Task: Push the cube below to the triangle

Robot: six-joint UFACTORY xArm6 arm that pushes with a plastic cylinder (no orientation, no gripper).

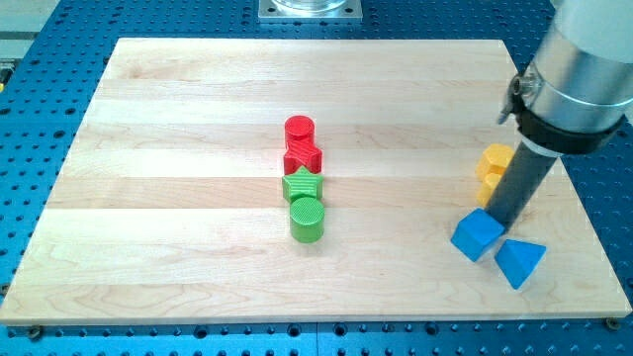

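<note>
A blue cube point(478, 235) lies at the view's lower right on the wooden board point(178, 198). A blue triangle point(520, 262) lies just right of and below it, nearly touching. My tip point(503, 222) is at the end of the dark rod, touching the cube's upper right edge, just above the gap between cube and triangle. The rod hides part of two yellow blocks point(494, 166) above the cube.
In the board's middle stands a column of blocks: a red cylinder point(300, 130), a red star point(303, 157), a green star point(302, 186) and a green cylinder point(308, 219). The board's right edge is close to the blue triangle.
</note>
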